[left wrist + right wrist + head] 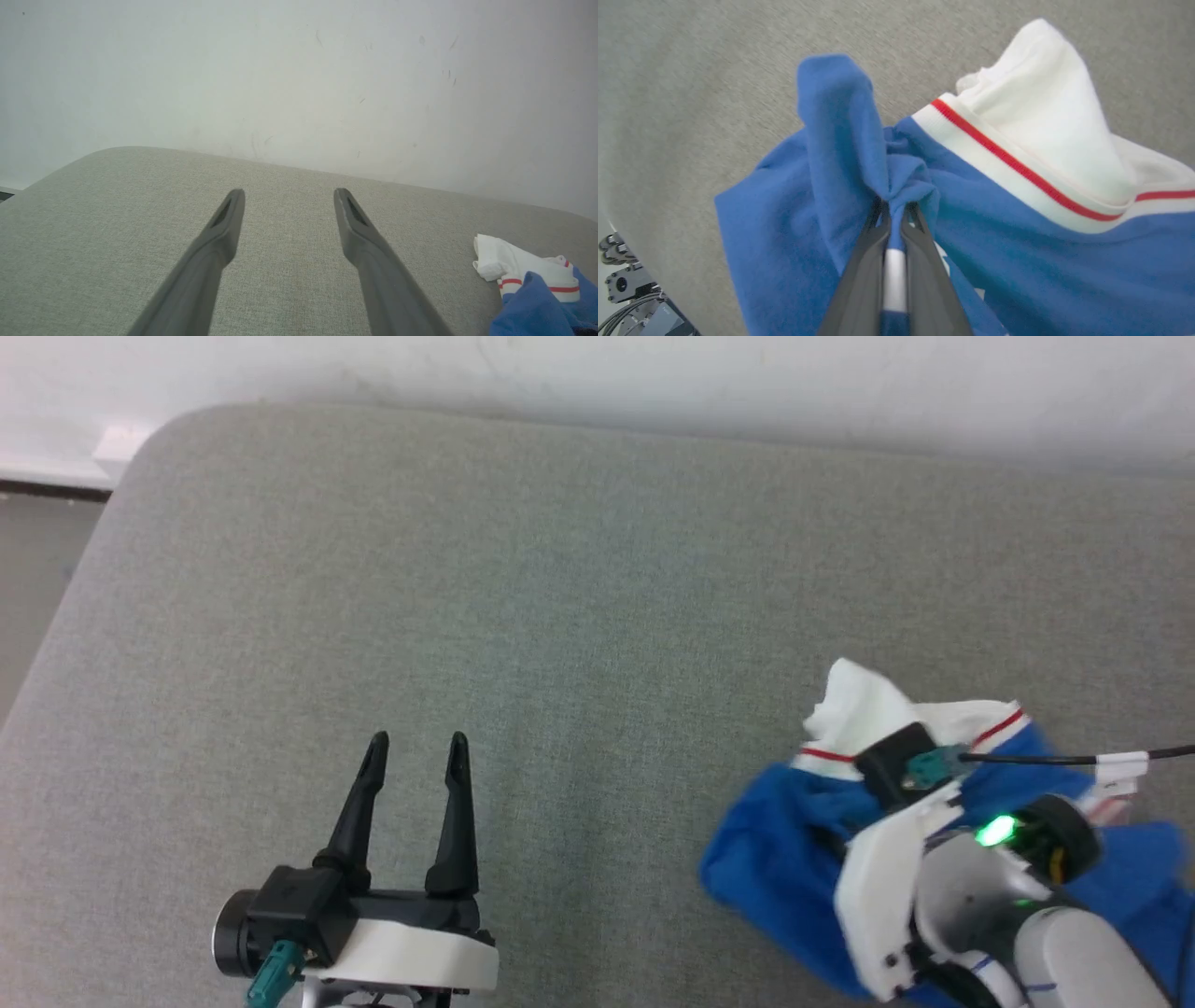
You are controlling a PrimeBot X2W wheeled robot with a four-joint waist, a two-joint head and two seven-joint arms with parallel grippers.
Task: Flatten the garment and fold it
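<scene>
Pinching the garment (1017, 242) by a fold, right claw (894, 211); left claw (417, 743) spread, apart.

The garment (822, 186) is showing soft, matt jersey knit; beneath the garment the cushion (560, 569) is presenting a coarse, woven fabric; beyond the garment the wall (280, 70) is looking matt and scuffed; the left gripper (415, 747) is showing matt dark plastic fingers (359, 803) and a smooth white shell (411, 957).
</scene>
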